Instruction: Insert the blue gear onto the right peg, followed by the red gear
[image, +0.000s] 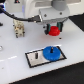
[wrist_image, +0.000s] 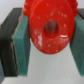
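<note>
The red gear (image: 53, 31) hangs above the table, gripped between the fingers of my gripper (image: 53, 33), which is shut on it. In the wrist view the red gear (wrist_image: 49, 27) fills the gap between the teal pads (wrist_image: 22, 45) of the gripper (wrist_image: 49, 31), its centre hole facing the camera. The blue gear (image: 51, 52) lies flat on the exterior view's right half of the grey black-bordered plate (image: 33, 62), below and slightly in front of the gripper. The right peg sticks up through the blue gear's centre hole. The twin pin (image: 37, 55) stands bare on the other half.
A small beige and dark block-like object (image: 19, 28) stands on the white table at the exterior view's left. A black cable (image: 25, 17) runs from the arm behind it.
</note>
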